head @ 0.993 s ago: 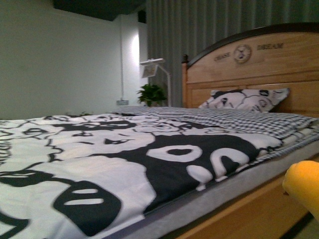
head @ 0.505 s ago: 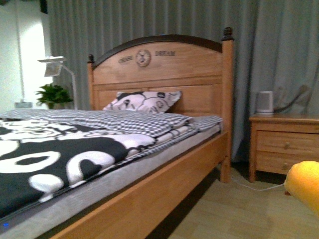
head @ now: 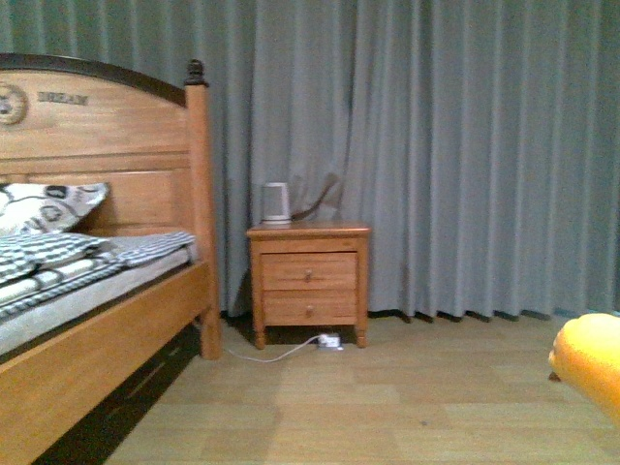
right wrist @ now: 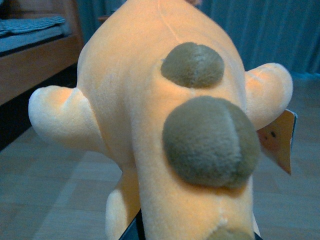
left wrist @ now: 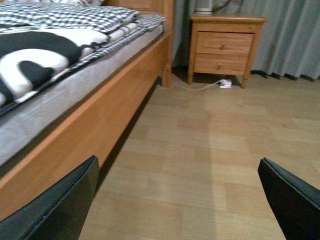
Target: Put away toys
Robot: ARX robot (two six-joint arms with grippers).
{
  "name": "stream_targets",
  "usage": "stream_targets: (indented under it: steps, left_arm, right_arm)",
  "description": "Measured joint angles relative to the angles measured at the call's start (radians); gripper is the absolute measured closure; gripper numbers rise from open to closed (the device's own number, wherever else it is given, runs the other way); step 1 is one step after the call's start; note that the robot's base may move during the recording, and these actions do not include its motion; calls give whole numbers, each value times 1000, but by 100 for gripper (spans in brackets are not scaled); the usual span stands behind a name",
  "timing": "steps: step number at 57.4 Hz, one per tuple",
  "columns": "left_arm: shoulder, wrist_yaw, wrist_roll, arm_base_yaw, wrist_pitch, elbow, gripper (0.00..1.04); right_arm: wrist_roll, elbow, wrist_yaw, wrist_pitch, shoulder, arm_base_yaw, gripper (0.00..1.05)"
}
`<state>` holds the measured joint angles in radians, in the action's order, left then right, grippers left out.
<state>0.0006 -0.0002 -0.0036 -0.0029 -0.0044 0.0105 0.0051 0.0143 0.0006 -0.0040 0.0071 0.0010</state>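
The plush toy (right wrist: pixel 150 100) fills the right wrist view: soft yellow-orange, with two grey-brown round patches, stubby limbs and a paper tag. My right gripper (right wrist: pixel 195 232) is shut on its lower body, the fingers mostly hidden by the plush. In the front view only a rounded yellow part of the toy (head: pixel 589 360) shows at the right edge, held above the floor. My left gripper (left wrist: pixel 182 200) is open, its two black fingers (left wrist: pixel 60 205) wide apart over bare wooden floor, holding nothing.
A wooden bed (head: pixel 107 320) with checked and black-and-white bedding stands at the left. A two-drawer nightstand (head: pixel 308 281) with a white device on top sits beside it, a cable and plug on the floor below. Grey curtains (head: pixel 465 155) hang behind. Wooden floor (head: pixel 387 397) spreads ahead.
The front view has swung right, from the bed surface past the headboard to the nightstand and curtains. The yellow toy stays at the right edge.
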Motion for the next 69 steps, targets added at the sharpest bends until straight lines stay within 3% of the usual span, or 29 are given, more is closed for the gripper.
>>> stream_targets:
  steps: [69]
  left_arm:
    - [0,0,0,0,0,0,6]
  right_arm:
    - [0,0,-4,0,0,-1,98]
